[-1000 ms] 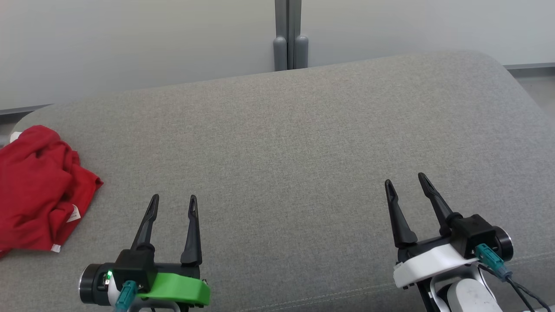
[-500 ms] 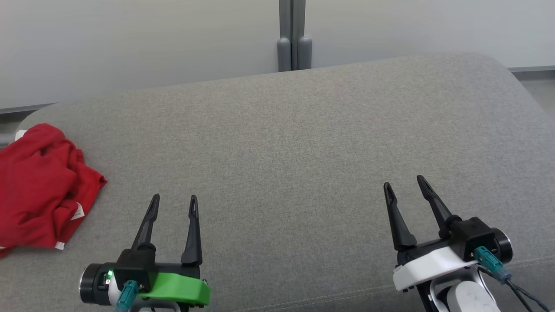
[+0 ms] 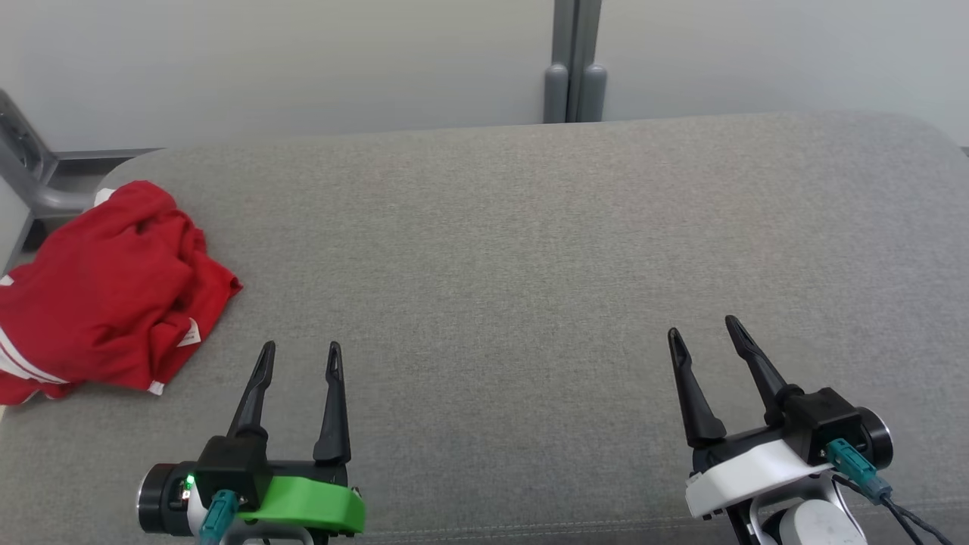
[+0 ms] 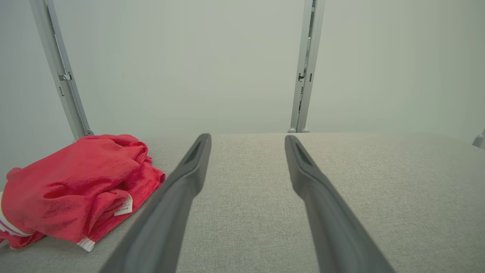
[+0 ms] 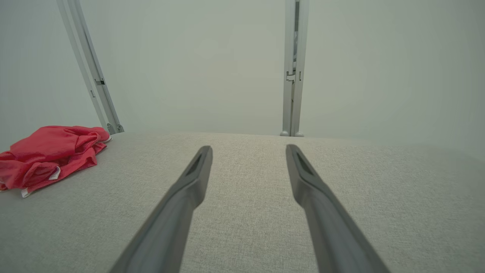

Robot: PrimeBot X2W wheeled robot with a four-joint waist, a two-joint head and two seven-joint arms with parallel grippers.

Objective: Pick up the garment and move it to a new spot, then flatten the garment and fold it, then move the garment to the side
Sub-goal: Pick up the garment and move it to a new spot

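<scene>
I see my left pincer (image 3: 301,348) and right pincer (image 3: 702,327) both spread wide and empty, low over the grey bench (image 3: 492,265). The red garment (image 3: 113,295) lies crumpled at the bench's left end, apart from both and nearer the left pincer.

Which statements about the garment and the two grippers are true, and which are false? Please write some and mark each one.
1. The red garment lies crumpled on the grey upholstered surface. True.
2. The left gripper and the right gripper are both open. True.
3. The left gripper holds the red garment. False: it is empty and apart from it.
4. The red garment lies nearer the right gripper. False: it lies at the robot's left, nearer the left gripper.
</scene>
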